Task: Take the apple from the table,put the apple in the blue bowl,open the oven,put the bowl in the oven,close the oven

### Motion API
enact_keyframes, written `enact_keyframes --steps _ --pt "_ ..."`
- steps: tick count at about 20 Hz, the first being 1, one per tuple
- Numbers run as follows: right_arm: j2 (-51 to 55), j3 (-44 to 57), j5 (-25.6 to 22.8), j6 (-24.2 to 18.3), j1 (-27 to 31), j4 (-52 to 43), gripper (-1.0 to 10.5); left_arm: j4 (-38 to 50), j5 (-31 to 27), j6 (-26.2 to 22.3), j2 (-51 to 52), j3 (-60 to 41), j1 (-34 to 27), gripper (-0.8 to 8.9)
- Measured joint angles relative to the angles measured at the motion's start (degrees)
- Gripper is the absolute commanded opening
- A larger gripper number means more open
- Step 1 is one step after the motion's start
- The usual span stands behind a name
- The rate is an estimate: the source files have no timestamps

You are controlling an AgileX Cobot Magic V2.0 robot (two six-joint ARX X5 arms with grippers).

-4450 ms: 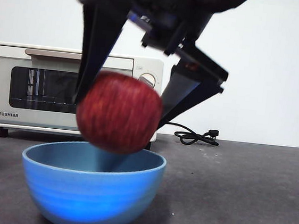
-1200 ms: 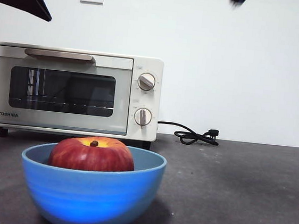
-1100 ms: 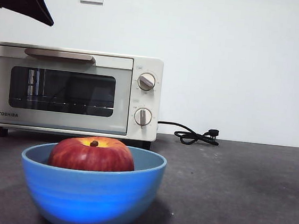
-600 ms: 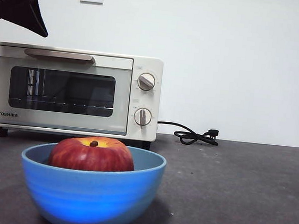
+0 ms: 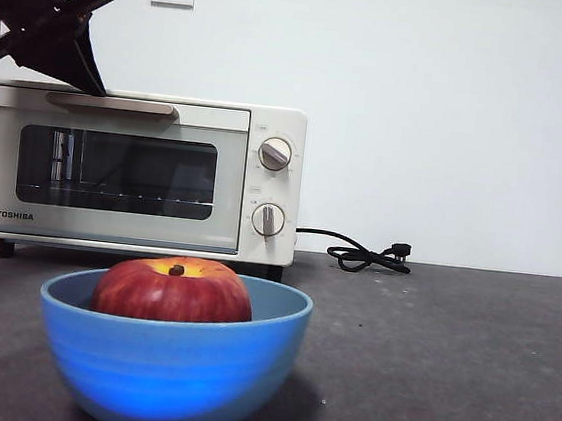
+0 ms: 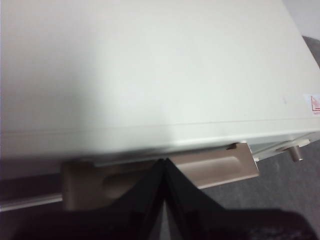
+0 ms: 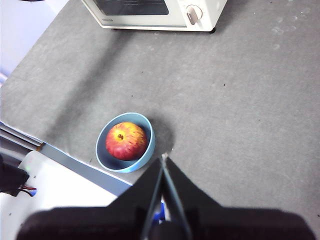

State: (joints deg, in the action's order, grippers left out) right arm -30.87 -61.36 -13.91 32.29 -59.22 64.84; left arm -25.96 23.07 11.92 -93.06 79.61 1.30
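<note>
Two grippers are in play. My left gripper, jaws pressed together, sits just above the tan bar handle of the Toshiba toaster oven, positioned to hook the door open. My right gripper, jaws likewise closed, waits high above the counter. Both hold nothing: the apple already rests inside the blue bowl, near the oven's front.

The blue bowl hides the apple's underside.
</note>
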Motion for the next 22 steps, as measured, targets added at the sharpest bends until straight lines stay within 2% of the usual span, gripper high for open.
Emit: enact_keyframes --steps 2,7,12,19,22 --pt "0.00 0.00 -0.63 0.09 0.00 -0.11 -0.1 -1.70 -0.35 -1.49 0.02 0.37 0.31 -0.05" --pt "-0.02 0.00 -2.10 0.11 0.00 -0.13 -0.1 -5.97 -6.01 -6.73 0.85 1.07 2.36 -0.05" --pt "-0.02 0.00 -2.12 0.11 0.00 -0.13 -0.1 -7.87 -8.57 -9.40 2.43 -0.35 4.07 -0.06" --pt "-0.02 0.00 -2.64 -0.04 0.00 -0.02 -0.1 0.13 -8.46 -8.74 10.88 -16.50 5.25 -0.06" --pt "-0.02 0.00 -4.28 -0.42 0.00 0.07 -0.1 -0.57 -7.13 -8.26 11.80 -19.26 5.53 -0.06"
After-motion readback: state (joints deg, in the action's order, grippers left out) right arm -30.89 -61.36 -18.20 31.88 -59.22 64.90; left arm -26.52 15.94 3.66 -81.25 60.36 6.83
